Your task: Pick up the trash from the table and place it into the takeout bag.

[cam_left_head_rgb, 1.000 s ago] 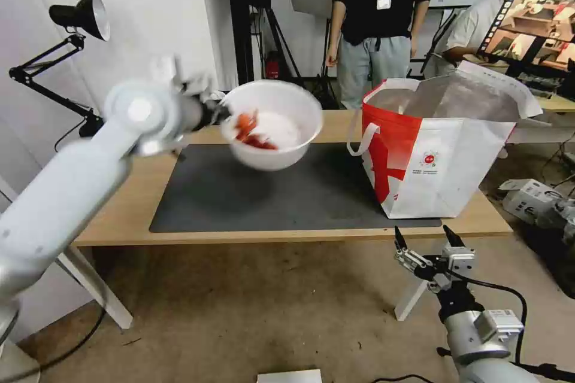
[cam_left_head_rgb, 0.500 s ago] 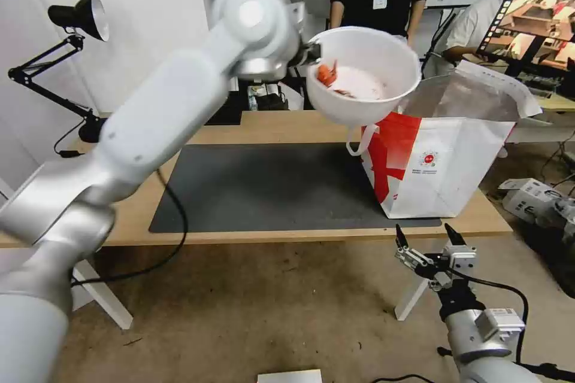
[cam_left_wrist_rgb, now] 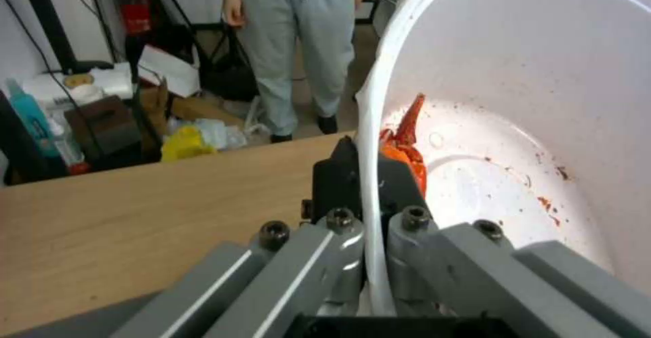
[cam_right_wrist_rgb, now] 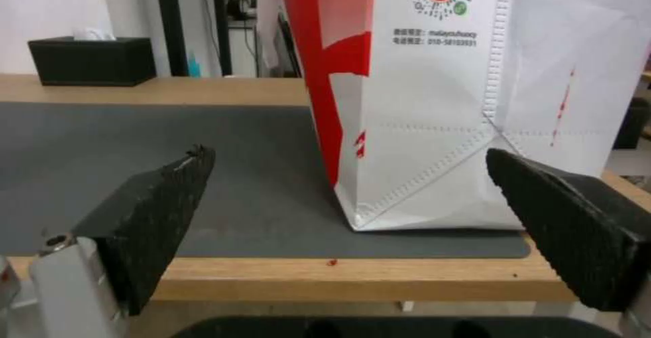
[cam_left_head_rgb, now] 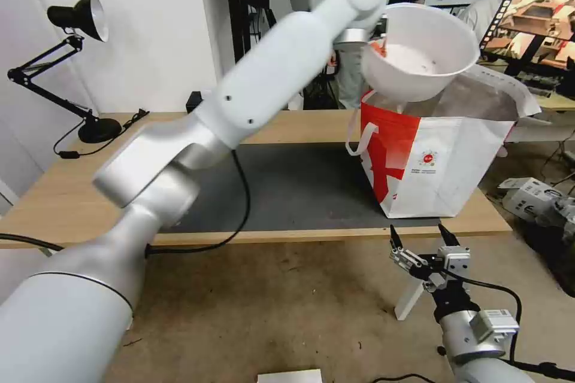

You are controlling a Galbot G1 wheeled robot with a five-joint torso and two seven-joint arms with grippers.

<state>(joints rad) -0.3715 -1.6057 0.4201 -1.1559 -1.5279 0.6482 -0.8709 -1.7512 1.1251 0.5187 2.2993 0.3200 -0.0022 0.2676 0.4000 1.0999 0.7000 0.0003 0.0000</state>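
Hanging tilted over the open mouth of the takeout bag [cam_left_head_rgb: 428, 173], the white bowl [cam_left_head_rgb: 419, 51] is pinched at its rim by the left end effector [cam_left_wrist_rgb: 366, 195], one finger inside the wall and one outside. That hold, I'd say, lets the arm carry the bowl without touching the mess in it. The bowl is smooth, thin-walled plastic, round and deep, with red crayfish shells [cam_left_wrist_rgb: 405, 145] stuck on the slope nearest the fingers and orange specks across the bottom.

The bag stands at the right end of the tabletop [cam_left_head_rgb: 60, 197], partly on the dark grey mat [cam_left_head_rgb: 287, 191]. It is boxy, stitched, white and red, with a silver foil lining, a loop handle and a small round logo; its stiff sides keep the mouth wide for dropping things in.

Low at the near right, in front of the tabletop edge, the right end effector [cam_left_head_rgb: 419, 240] waits with its rough black pads [cam_right_wrist_rgb: 152, 211] spread apart, gripping nothing. A black tissue box [cam_right_wrist_rgb: 91, 59] sits at the far edge.
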